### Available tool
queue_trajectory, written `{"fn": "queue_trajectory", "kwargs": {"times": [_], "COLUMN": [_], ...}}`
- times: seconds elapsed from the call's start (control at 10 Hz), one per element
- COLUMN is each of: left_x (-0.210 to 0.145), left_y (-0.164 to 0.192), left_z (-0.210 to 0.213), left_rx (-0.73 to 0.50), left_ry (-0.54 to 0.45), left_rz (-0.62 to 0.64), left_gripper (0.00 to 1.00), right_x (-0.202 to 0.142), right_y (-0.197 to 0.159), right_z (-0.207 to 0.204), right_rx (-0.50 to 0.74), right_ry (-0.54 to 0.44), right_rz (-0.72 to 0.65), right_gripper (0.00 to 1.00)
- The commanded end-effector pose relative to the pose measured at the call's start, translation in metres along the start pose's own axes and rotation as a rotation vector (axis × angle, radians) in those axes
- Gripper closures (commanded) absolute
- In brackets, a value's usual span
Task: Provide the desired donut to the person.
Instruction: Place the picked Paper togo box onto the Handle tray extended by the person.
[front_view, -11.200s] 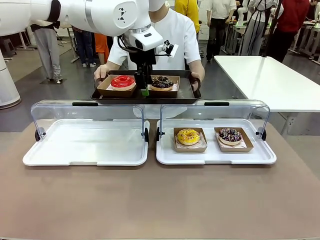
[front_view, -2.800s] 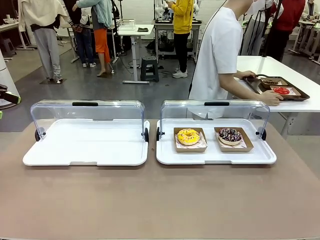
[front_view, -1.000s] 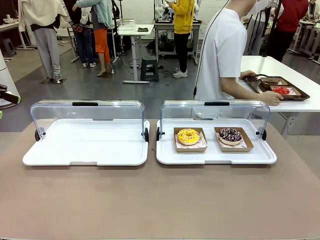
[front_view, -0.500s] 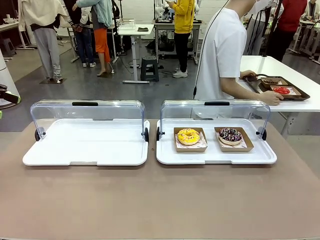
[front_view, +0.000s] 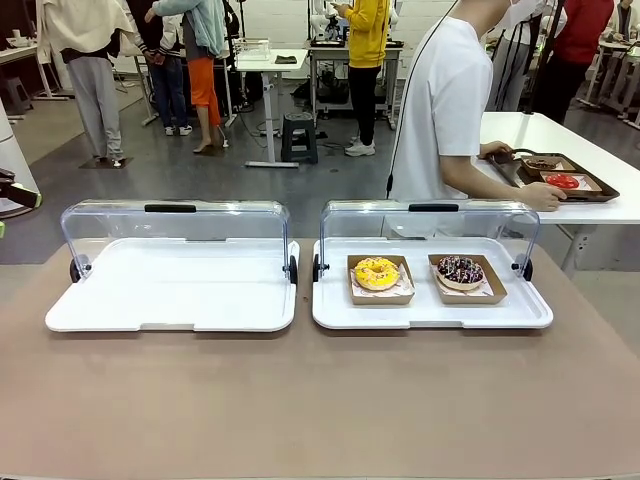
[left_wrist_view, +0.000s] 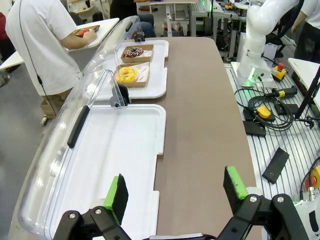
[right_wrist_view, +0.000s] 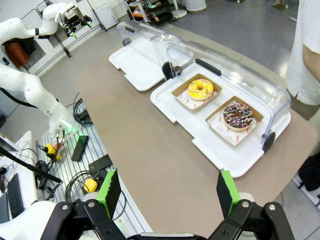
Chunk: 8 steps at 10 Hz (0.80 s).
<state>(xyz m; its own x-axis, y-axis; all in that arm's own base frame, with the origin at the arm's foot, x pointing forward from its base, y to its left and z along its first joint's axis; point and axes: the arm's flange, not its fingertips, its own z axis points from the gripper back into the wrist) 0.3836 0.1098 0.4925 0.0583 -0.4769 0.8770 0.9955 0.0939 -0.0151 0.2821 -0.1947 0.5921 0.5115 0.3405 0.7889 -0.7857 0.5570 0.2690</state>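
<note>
Judging from the dark tray with two donuts set down by the person on a side table, delivery looks done, while left gripper and right gripper are held wide open, empty.

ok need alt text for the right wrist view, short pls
Looking down past the open right gripper at a brown table: a white tray with its clear lid raised holds a yellow donut and a chocolate sprinkled donut in cardboard boxes. A second tray lies beyond.
</note>
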Motion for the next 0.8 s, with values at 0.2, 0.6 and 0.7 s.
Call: {"fn": "queue_trajectory", "kwargs": {"times": [0.2,0.6,0.7], "left_x": [-0.0016,-0.0016,-0.0016], "left_y": [-0.0011,-0.0011,-0.0011], "left_z": [0.0014,0.0014,0.0014], "left_rx": [-0.001,-0.001,-0.001], "left_ry": [-0.009,-0.009,-0.009], "left_rz": [-0.011,-0.011,-0.011], "left_gripper": [0.00,0.00,0.00], "right_x": [0.0010,0.0010,0.0010], "right_y": [-0.0007,-0.0007,-0.0007], "right_z": [-0.0008,-0.0008,-0.0008], "right_rx": [0.013,0.013,0.013], "right_ry": [-0.019,-0.019,-0.019], "right_rz": [0.014,0.014,0.014], "right_gripper": [0.00,0.00,0.00]}}
